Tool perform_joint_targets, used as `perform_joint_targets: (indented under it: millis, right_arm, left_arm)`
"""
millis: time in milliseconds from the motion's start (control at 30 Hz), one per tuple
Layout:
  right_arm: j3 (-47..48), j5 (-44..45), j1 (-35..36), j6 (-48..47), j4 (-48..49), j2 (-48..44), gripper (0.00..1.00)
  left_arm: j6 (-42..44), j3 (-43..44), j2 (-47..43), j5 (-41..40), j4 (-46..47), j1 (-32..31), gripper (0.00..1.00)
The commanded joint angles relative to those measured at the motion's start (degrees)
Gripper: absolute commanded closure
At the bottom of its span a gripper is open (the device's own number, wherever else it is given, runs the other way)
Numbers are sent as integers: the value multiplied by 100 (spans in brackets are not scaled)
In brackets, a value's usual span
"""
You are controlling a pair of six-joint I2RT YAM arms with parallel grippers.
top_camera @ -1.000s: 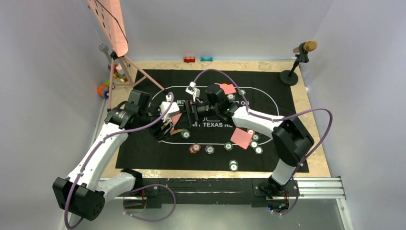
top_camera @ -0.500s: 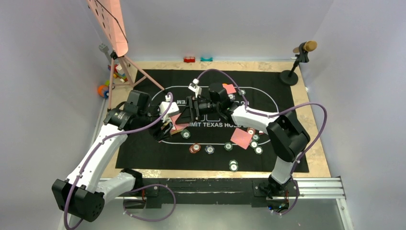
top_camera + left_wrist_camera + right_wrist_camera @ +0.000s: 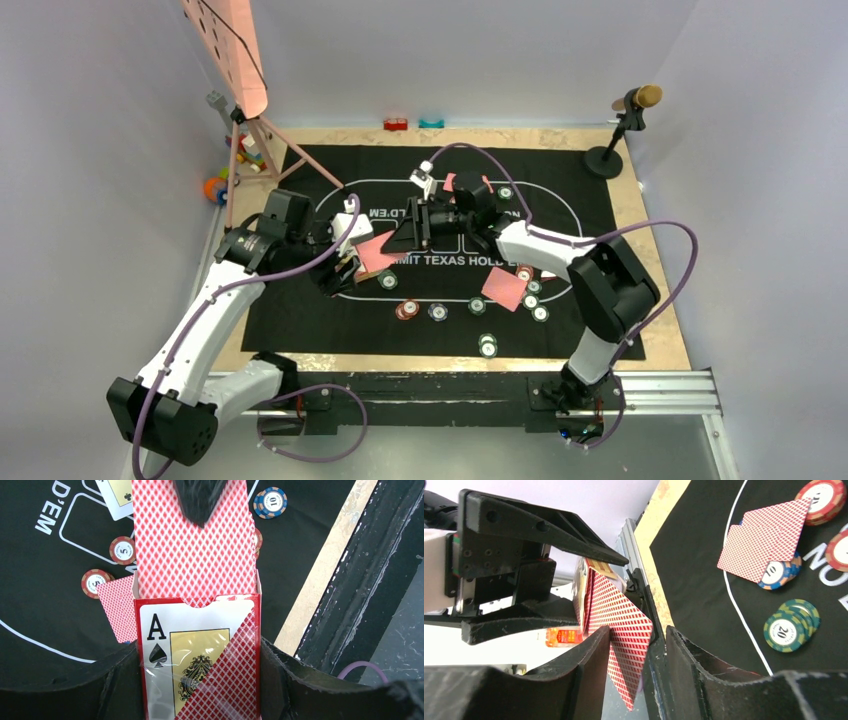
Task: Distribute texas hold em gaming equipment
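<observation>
Card [image 3: 192, 555], red diamond-backed, juts from ace-printed box [image 3: 195, 645] clenched by left hand [image 3: 199, 695]; right hand [image 3: 638, 632] straddles it, grip unclear.

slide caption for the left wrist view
Left gripper holds the card box; right gripper straddles a protruding card

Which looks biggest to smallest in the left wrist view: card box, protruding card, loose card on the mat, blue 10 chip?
1. The card box and protruding card: about alike, both nearest the camera.
2. The loose card, partly behind the box.
3. The blue 10 chip.
</observation>
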Motion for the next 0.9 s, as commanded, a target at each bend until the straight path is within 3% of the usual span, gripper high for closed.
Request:
perform_joint_targets:
  millis: [0,233,400,667,867]
  right_arm:
    - [-188,-36,-217,-109,-31,-495,56]
    - [-191,-5,-321,-275,-330,-734,82]
    - [-157,50,-512,-481,-652,-991,94]
    - [232,554,-1143,-1344,-1934,-1541,100]
    - [1082,2034,-1154,-2345,-3341,-1253,100]
  left_arm:
    - [-6,207,-150,189,242,44,100]
    - [-24,215,-150,200,252,44,100]
    - [4,202,-158,161,220,44,100]
    - [14,179,-150,188,217,40,100]
    - [33,171,-165,261,179,44,100]
